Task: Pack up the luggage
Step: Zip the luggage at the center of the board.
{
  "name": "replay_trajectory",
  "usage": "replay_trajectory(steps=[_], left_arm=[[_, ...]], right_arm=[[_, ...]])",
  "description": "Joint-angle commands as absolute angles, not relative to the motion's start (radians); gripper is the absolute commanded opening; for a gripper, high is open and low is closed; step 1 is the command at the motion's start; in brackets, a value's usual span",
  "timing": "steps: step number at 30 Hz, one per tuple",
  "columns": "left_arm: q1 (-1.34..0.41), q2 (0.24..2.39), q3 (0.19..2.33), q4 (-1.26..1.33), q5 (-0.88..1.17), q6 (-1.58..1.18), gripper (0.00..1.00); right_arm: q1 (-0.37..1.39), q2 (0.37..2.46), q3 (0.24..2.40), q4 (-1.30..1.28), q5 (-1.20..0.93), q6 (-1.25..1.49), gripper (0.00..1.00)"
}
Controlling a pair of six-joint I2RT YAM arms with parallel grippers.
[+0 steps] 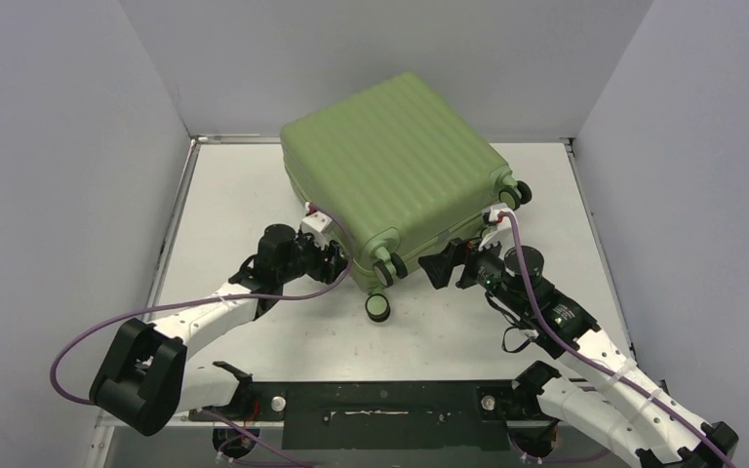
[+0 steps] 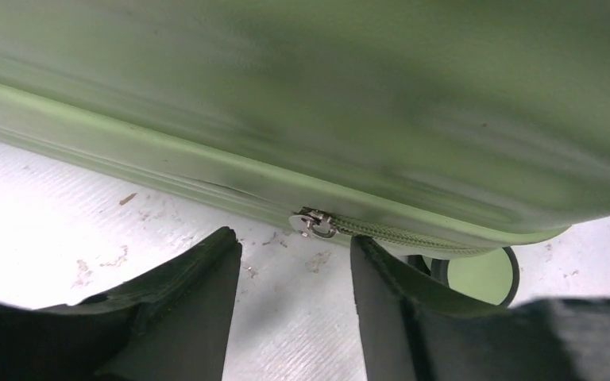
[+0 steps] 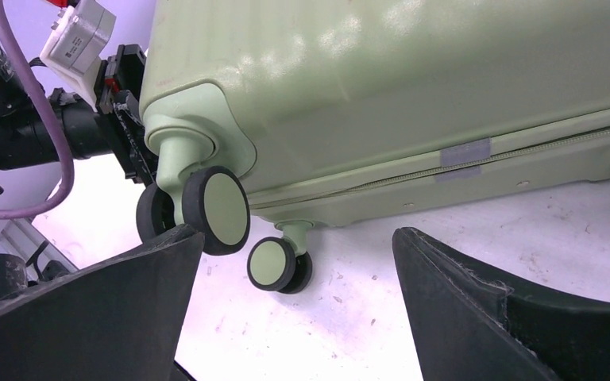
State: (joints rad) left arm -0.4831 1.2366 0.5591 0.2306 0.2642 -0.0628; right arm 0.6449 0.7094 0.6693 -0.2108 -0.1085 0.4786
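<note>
Right up against the lens we have the left gripper (image 2: 294, 240), its two black fingers (image 2: 191, 317) parted with only bare table showing between them, so it's open and holding nothing. Just past the tips sits the silver zipper pull (image 2: 314, 224) on the seam of the luggage (image 1: 400, 166), close, but we see no contact. Over on the other side, the right gripper (image 3: 298, 232) is spread wide as well, jaws empty, aimed at the wheeled end of the case. A black wheel with a green hub (image 3: 226, 210) hangs just off its left finger, and a second wheel (image 3: 274, 264) rests lower down on the table. The luggage itself lies closed, ribbed shell up, at the far middle of the white table (image 1: 254, 195), wheels turned toward the arms. A grey patch of tape (image 3: 465, 152) sits across its zipper line.
</note>
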Motion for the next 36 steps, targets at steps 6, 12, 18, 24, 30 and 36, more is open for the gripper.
replay_trajectory(steps=[6,12,18,24,30,36], left_arm=[[-0.480,1.260,0.549,0.448,0.268,-0.049,0.29],[-0.480,1.236,0.542,0.407,0.239,-0.018,0.13],[-0.480,1.213,0.538,0.388,0.236,-0.005,0.09],[-0.482,1.215,0.566,0.309,0.262,0.066,0.11],[-0.482,1.211,0.571,0.273,0.326,0.098,0.03],[-0.489,1.206,0.586,0.211,0.358,0.092,0.02]], right_arm=[[0.650,0.683,0.662,-0.167,-0.080,0.467,0.93],[0.649,0.698,0.669,-0.152,-0.084,0.468,0.93],[0.651,0.707,0.666,-0.149,-0.087,0.471,0.93],[0.650,0.700,0.667,-0.156,-0.085,0.473,0.93],[0.650,0.689,0.655,-0.158,-0.079,0.474,0.93],[0.651,0.676,0.654,-0.173,-0.070,0.463,0.93]])
